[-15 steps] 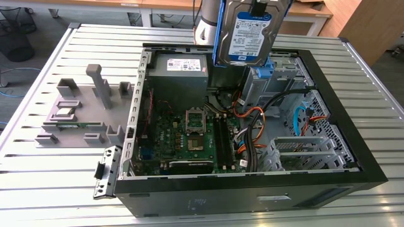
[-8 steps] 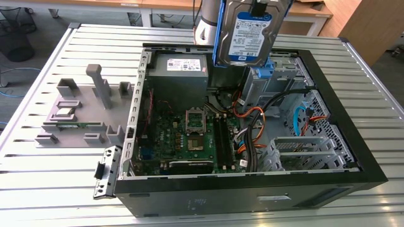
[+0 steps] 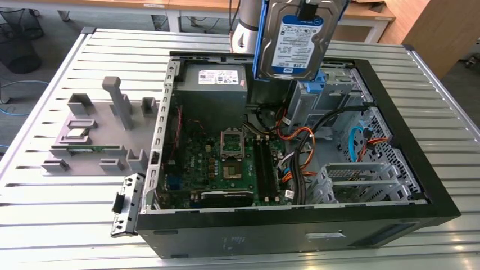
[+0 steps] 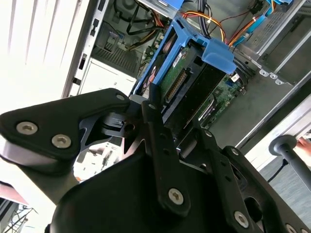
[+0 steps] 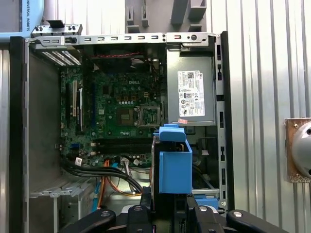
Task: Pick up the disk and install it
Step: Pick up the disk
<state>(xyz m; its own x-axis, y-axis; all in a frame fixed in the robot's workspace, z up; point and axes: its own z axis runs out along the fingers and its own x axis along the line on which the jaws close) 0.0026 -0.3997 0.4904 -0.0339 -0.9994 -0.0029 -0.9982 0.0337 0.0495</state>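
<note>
Silver with blue rails, the disk (image 3: 298,42) hangs clamped in my claw (image 3: 308,9), fingers pinched on its upper end, above the open computer case (image 3: 431,197) near that case's one o'clock corner in the exterior view. Its long axis runs twelve to six, straight down from me, with its lower edge over the blue-tabbed drive bay (image 3: 330,84).

The gripper (image 4: 177,116) is matte black, its angular linkage bars dotted with silver screws, on a silver-grey arm (image 3: 244,25).
</note>
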